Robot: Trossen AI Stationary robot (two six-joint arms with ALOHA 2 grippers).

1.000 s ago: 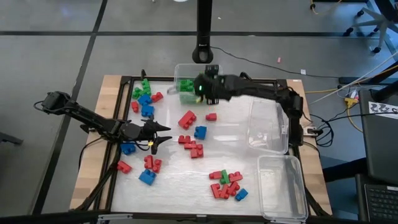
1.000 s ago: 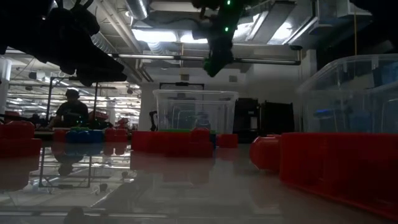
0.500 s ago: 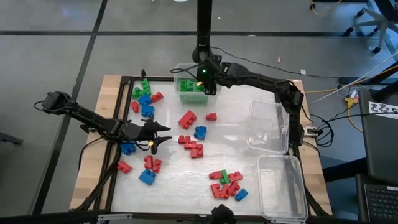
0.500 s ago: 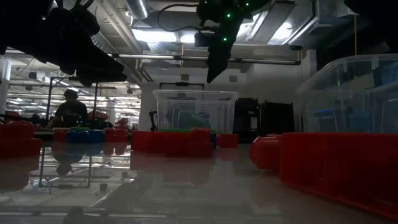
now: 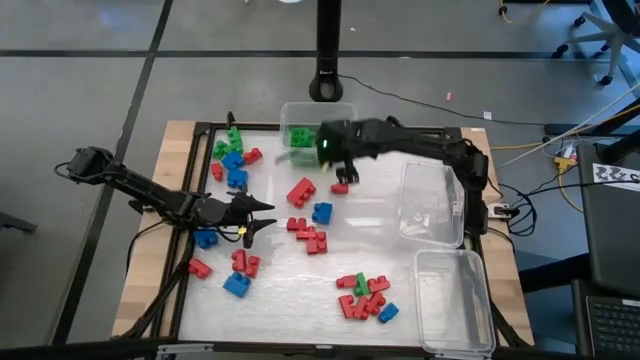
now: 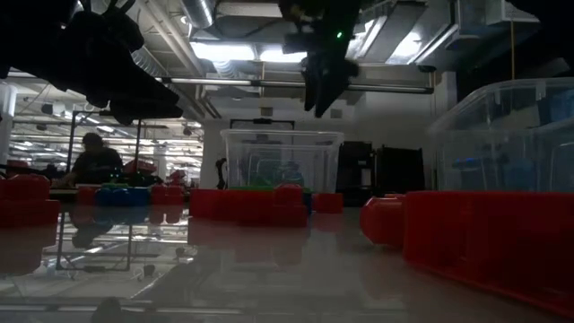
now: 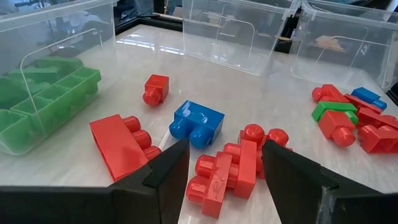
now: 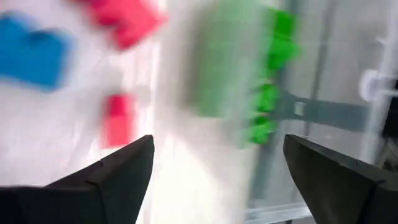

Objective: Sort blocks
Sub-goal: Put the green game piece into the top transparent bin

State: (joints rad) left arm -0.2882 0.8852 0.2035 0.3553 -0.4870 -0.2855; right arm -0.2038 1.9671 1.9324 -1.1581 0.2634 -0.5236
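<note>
table (image 5: 290, 290): white top | on it: scattered red, green, blue blocks (image 5: 310, 238) | three clear tubs (image 5: 432, 205)

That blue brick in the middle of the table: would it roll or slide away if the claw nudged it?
The blue brick looks boxy and flat-bottomed, so rolling seems unlikely. The glossy table suggests it may slide. It probably stays rigid, like hard plastic.

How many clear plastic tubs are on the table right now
3: one tub at the far edge holding green blocks, a second tub on the right side, a third tub at the near right corner.
</note>
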